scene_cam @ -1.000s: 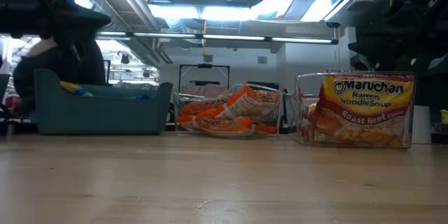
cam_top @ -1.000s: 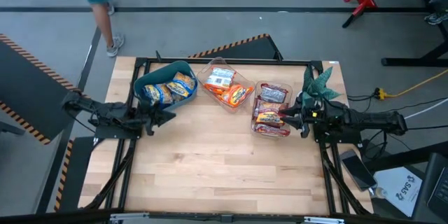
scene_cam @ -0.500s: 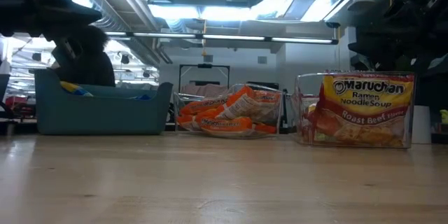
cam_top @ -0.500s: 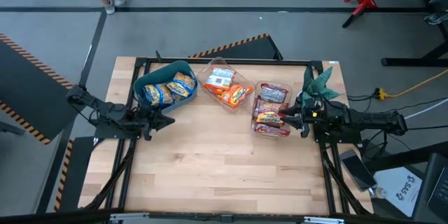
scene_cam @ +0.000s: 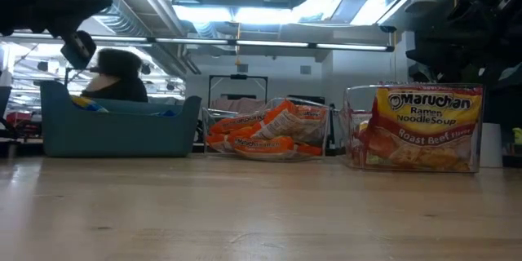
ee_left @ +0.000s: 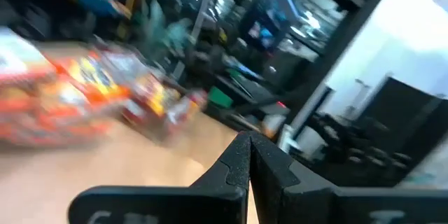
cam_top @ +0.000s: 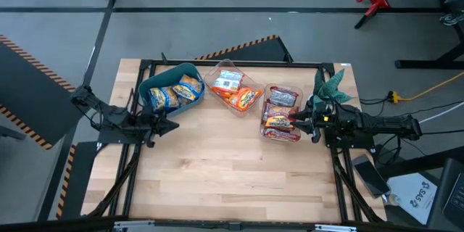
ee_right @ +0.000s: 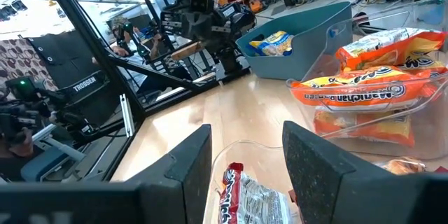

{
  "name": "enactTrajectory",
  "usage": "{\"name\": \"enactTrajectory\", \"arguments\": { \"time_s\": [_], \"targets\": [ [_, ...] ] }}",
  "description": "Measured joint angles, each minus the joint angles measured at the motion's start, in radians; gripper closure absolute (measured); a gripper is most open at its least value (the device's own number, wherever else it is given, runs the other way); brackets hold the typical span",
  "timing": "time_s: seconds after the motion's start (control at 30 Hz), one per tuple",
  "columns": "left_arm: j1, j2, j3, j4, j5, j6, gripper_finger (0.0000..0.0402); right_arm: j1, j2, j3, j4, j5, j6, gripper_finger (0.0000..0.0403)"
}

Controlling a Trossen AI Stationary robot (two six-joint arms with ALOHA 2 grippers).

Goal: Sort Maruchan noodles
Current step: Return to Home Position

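Left jaws are pinched shut and empty at the counter's (cam_top: 232, 170) left edge, right jaws partly open at its right edge, so pull back gently, clear of the teal bin (scene_cam: 114, 134).

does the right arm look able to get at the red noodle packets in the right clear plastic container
Likely yes: the right gripper hangs open at the edge of the open-topped clear plastic container, where the red noodle packets lie uncovered with nothing between.

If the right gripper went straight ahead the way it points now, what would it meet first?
Probably nothing near: the right gripper points level and would pass above the clear container of red noodle packs, its rim showing between the open jaws.
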Motion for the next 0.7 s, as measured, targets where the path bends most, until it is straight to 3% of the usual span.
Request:
{"name": "enactTrajectory", "arguments": {
  "time_s": [0.17, 0.7],
  "targets": [
    [0.001, 0.000, 0.000, 0.018, -0.099, 0.100, 0.0401, 0.000, 0.000, 0.000, 0.000, 0.000, 0.000, 0.0242],
    [0.003, 0.000, 0.000, -0.073, -0.109, 0.083, 0.0401, 0.000, 0.000, 0.000, 0.000, 0.000, 0.000, 0.0242]
  ]
}}
